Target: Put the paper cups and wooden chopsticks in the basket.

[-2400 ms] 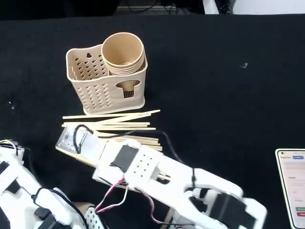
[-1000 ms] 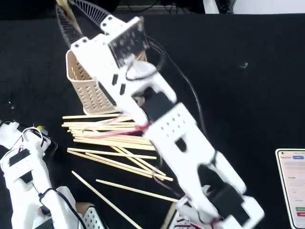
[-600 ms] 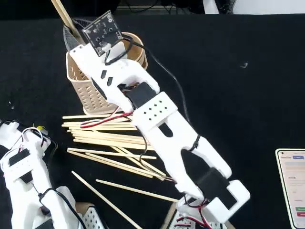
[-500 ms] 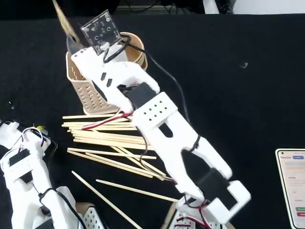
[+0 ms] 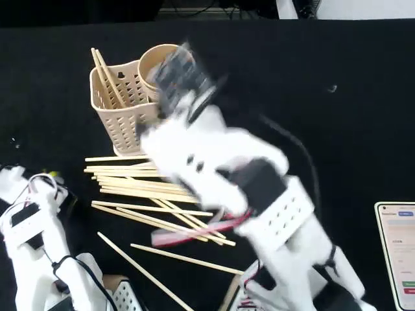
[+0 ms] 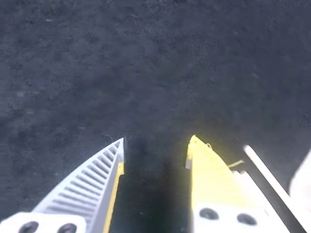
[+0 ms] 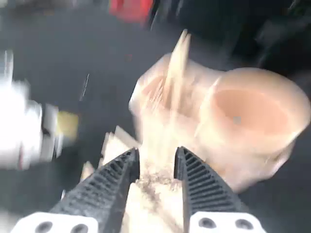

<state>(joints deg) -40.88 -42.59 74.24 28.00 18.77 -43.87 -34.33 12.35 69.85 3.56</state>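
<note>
All cups [image 5: 157, 59] in, as far as can be seen: nested in one stack, upright in the basket [image 5: 130, 123], on its 3 o'clock side. Can count that part as finished. Also in: a few chopsticks [image 5: 102, 70], leaning upright on the basket's 9 o'clock side and poking above the rim.

Left to do, and plainly the larger share: a loose pile [image 5: 142, 184] of chopsticks flat on the table [image 5: 337, 129], just at 6 o'clock from the basket. Beyond it, several strays [image 5: 185, 258] fanned out toward 5 and 6 o'clock. Looks like well over a dozen lying out, so probably many trips needed. Hard to give an exact count with part of the pile hidden under an arm.

Right gripper [image 7: 156, 158]: parted narrowly, gripping nothing, pointed at the basket from close by. Right arm [image 5: 227, 175]: stretched from 5 o'clock across the table's middle toward the basket, over part of the pile.

Left gripper [image 6: 155, 145]: spread moderately, nothing between, above bare table. Left arm [image 5: 29, 236]: at 8 o'clock, well apart from the basket, near the pile's 9 o'clock end.

Off at the 4 o'clock edge, touching nothing of the task: a phone [image 5: 397, 249].
</note>
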